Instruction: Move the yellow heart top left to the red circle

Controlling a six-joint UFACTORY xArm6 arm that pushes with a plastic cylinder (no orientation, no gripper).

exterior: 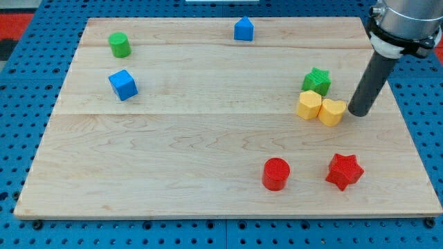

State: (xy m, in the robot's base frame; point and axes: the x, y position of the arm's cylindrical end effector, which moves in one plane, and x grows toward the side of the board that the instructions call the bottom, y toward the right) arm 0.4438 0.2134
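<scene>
A pale wooden board (208, 159) of joined planks lies on a blue perforated surface (28, 90) dotted with holes. A red patch (17, 26) shows at the view's top left.

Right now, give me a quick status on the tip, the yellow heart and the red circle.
My tip at the yellow heart's right edge. Red circle below-left, apart. Yellow hexagon touching heart's left; green star just above.

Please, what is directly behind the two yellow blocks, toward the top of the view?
A green star sits just behind the left yellow block, apparently touching it. Behind the right yellow block only bare board shows. My tip stands at its right side, hiding the board behind the rod.
</scene>
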